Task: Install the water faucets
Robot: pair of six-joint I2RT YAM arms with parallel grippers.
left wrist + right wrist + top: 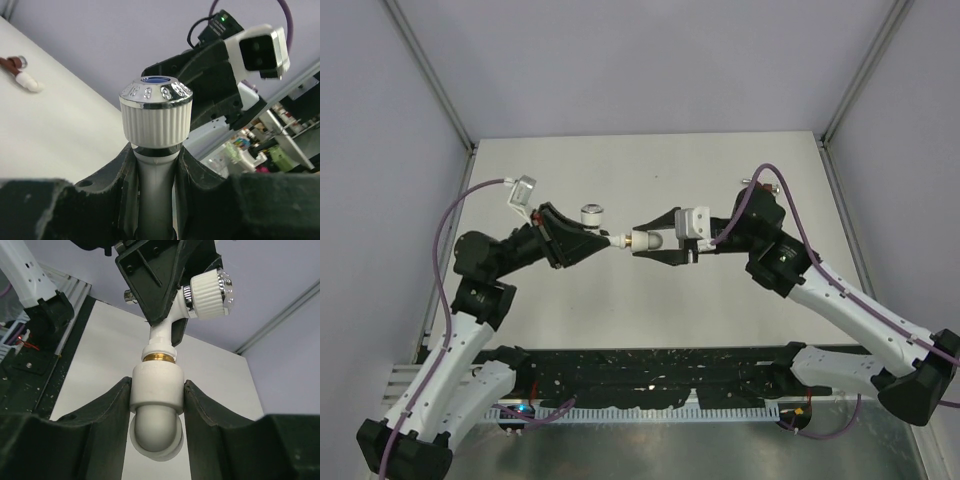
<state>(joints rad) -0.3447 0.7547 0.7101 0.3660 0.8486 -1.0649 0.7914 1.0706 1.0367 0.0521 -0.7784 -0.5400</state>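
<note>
The left fingers [119, 180] grip the white faucet [156, 117] and the right fingers [105, 410] grip a white elbow fitting [156, 390], joined at the brass thread [159, 358] above the desk [650, 165] — any tilt could cross-thread it — while the dark red faucet [11, 62] lies apart.

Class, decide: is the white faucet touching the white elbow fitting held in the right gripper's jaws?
Touching. The right wrist view shows the brass threaded end of the white faucet seated in the mouth of the elbow fitting, no gap.
</note>
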